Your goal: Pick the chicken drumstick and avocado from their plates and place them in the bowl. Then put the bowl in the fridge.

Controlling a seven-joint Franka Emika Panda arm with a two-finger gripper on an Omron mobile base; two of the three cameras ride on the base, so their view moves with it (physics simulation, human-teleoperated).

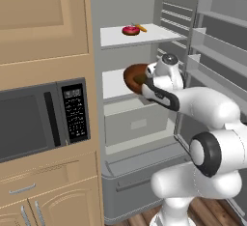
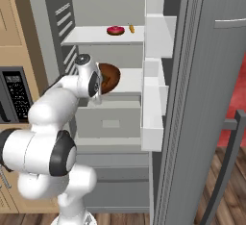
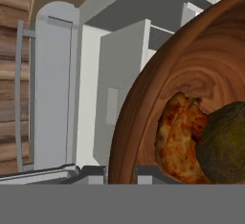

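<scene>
End effector (image 3: 119, 170) clamped on bowl (image 1: 135, 77) rim, carrying drumstick (image 3: 178, 139) and avocado (image 3: 224, 141) over middle fridge (image 1: 144, 99) shelf (image 1: 112, 85), ready for setting down.

base views: flank arm, share open fridge (image 1: 144, 36) | hand view: close on bowl (image 3: 158, 98)

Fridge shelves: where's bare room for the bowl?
Middle shelf: bare left of the bowl held by the gripper. Top shelf: bare left half; pink-frosted donut and an orange item crowd the right.
</scene>
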